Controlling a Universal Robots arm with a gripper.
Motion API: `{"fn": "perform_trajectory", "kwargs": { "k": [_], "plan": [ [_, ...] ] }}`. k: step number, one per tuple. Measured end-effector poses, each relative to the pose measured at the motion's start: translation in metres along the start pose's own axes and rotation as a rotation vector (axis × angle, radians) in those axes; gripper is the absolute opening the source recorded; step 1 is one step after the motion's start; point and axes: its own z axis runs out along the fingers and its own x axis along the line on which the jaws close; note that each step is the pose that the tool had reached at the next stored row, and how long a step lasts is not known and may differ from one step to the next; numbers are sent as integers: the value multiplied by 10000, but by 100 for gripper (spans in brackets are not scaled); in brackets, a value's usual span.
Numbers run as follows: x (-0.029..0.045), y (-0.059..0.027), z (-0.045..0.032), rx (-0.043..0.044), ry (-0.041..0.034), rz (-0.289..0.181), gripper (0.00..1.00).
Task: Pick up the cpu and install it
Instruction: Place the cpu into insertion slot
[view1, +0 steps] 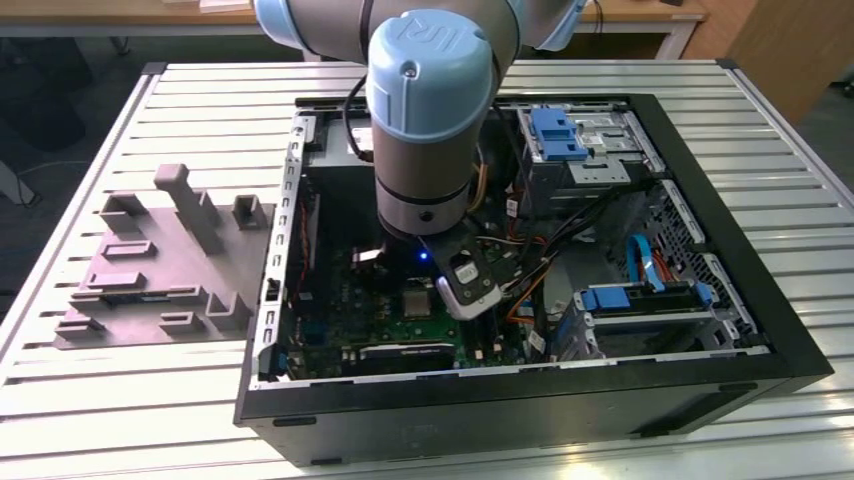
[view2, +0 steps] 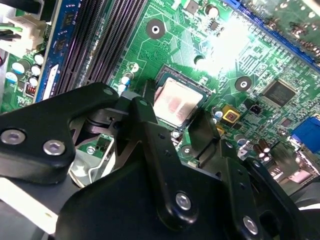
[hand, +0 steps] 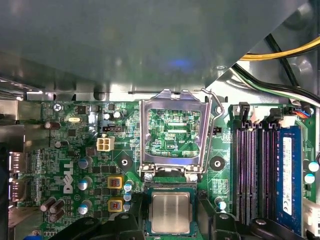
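My end effector (view2: 171, 111) is spread open and holds nothing. In the second wrist view its two black fingers (view2: 150, 135) stand on either side of the cpu (view2: 176, 102). I cannot tell whether either fingertip touches the chip's edge.

The cpu lies flat in its socket on the green motherboard (hand: 75, 150), silvery top up. In the first wrist view it (hand: 170, 212) sits between the dark finger shapes, whose lower parts are cut off by the picture's edge.

Just beyond the socket, the hinged metal load plate (hand: 145, 132) is swung open, with bare board showing through its window. A blurred grey panel hides everything past the plate, and I cannot make out what it is.

The dark memory slots (hand: 250, 170) run beside the socket.

In the exterior view my arm (view1: 427, 120) reaches down into the open computer case (view1: 534, 410), and its wrist covers my fingertips. The grey plastic tray (view1: 147, 270) lies on the slatted bench (view1: 774, 130), at the exterior view's left of the case.
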Motion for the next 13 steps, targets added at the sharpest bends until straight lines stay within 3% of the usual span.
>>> {"fn": "perform_trajectory", "kwargs": {
  "k": [5, 11, 13],
  "plan": [
    [0, 0, -9, 2, 3, 1, 54],
    [1, 3, -83, -1, 7, 2, 53],
    [2, 4, -127, -1, 19, 2, 40]
  ]
}}
